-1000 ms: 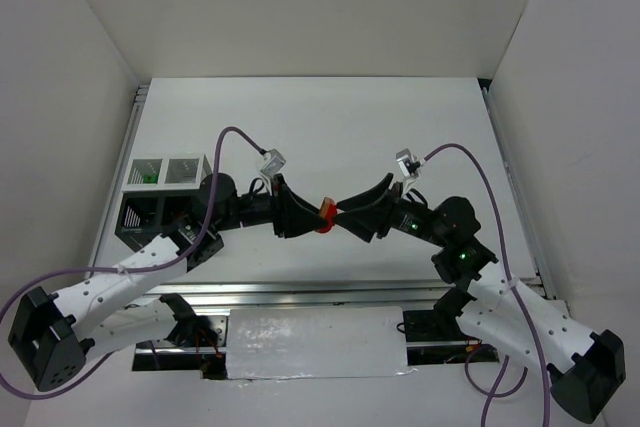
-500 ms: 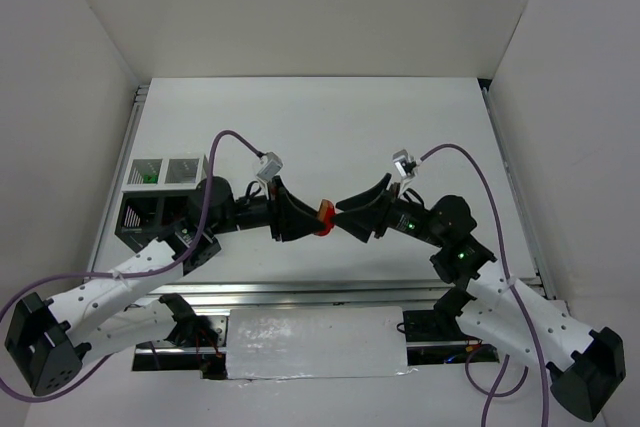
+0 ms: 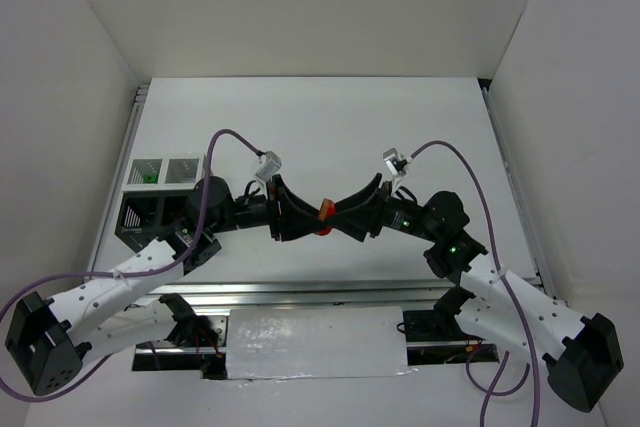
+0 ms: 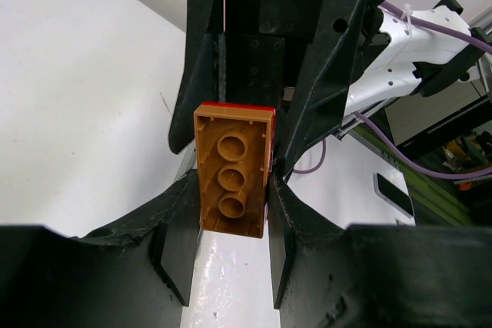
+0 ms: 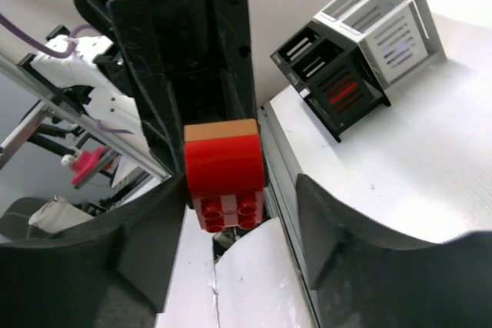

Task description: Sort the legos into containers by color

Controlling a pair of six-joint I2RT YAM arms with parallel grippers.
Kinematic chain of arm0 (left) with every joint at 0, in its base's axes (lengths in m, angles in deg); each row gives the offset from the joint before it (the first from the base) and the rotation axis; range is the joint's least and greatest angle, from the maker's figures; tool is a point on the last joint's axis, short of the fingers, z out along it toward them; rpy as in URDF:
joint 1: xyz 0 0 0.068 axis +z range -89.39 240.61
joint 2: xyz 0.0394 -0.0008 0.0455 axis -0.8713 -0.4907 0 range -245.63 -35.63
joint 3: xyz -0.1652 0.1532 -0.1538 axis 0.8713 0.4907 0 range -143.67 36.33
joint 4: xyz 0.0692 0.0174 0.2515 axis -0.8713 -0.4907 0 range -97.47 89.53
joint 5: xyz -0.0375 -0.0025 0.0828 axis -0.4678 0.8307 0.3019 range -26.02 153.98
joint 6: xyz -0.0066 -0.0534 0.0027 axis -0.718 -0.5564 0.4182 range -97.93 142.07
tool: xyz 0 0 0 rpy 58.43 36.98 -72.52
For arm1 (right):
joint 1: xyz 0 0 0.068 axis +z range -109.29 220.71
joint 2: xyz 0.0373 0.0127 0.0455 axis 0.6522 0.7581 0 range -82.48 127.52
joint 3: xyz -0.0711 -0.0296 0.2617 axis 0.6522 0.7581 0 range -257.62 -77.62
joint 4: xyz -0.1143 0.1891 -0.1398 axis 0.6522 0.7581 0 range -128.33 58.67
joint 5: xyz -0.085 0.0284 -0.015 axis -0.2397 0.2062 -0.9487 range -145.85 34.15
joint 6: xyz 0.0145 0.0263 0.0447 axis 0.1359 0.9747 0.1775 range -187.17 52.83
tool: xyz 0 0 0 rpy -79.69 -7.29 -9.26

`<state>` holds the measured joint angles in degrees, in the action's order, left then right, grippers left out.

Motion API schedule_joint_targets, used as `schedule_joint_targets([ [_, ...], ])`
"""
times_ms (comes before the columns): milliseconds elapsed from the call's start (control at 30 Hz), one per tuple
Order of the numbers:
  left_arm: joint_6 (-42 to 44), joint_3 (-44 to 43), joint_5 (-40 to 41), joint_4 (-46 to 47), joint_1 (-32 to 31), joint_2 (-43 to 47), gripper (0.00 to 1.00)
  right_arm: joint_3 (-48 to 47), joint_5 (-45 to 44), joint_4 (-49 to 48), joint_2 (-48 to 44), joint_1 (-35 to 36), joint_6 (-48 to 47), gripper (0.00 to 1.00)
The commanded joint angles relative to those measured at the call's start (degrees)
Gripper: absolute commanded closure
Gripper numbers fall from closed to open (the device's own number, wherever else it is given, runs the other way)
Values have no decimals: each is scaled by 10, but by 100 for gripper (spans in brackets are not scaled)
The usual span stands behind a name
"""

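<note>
An orange-brown lego (image 4: 233, 170) with a red lego (image 5: 224, 170) stuck to its far end hangs above the table's middle (image 3: 325, 213). My left gripper (image 4: 231, 191) is shut on the orange-brown brick, both pads against its sides. My right gripper (image 5: 240, 190) faces it from the right, open, with its jaws round the red brick. The red brick lies against one finger and a gap shows at the other. The containers (image 3: 160, 192), two white and two black, stand at the left edge, and also show in the right wrist view (image 5: 361, 51).
A green brick (image 3: 147, 177) lies in the far-left white bin. Something red (image 5: 342, 91) shows through the slots of a black bin. The metal rail (image 3: 320, 292) and a foil-covered plate (image 3: 315, 342) run along the near edge. White walls close in the table.
My right gripper has slid left, its fingers now round the red end of the joined bricks. The left arm has drawn slightly left with the bricks.
</note>
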<state>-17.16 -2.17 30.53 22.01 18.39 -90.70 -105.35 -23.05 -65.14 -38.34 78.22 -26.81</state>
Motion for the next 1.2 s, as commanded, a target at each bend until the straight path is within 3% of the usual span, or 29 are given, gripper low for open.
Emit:
schedule_joint_targets([
  [0, 2, -7, -23, 61, -2, -2, 100, 0, 26, -69, 11, 4, 13, 38],
  [33, 2, -7, -26, 62, -2, -1, 100, 1, 24, -74, 14, 4, 15, 42],
  [133, 3, -9, -28, 58, -1, -2, 100, 1, 20, -79, 14, 4, 15, 100],
  [300, 29, -18, 6, -7, 11, 22, 100, 32, 24, -90, -33, 0, -26, 100],
  [567, 11, -10, -51, -43, 135, 88, 100, 93, 97, -171, -56, -61, -13, 100],
  [700, 20, -21, -38, -101, 182, 93, 100, 82, 83, -154, -41, -63, -17, 100],
  [733, 25, -29, -6, -130, 192, 95, 100, 77, 71, -142, -41, -63, -19, 100],
  [767, 34, -70, 134, -266, 204, 91, 100, 70, 26, -86, -42, -63, -26, 100],
  [833, 10, -154, 326, -433, 227, 54, 100, 42, -27, 10, -48, -63, -42, 100],
  [867, -5, -176, 490, -571, 243, 40, 100, 33, -73, 38, -50, -63, -45, 100],
  [900, -15, -185, 539, -610, 265, 33, 100, 20, -92, 60, -52, -63, -48, 100],
  [1033, -4, -161, 595, -640, 461, 57, 100, 1, -134, 127, -66, -61, -53, 100],
  [1167, 11, -140, 548, -619, 577, 32, 100, -12, -140, 153, -71, -61, -54, 100],
])
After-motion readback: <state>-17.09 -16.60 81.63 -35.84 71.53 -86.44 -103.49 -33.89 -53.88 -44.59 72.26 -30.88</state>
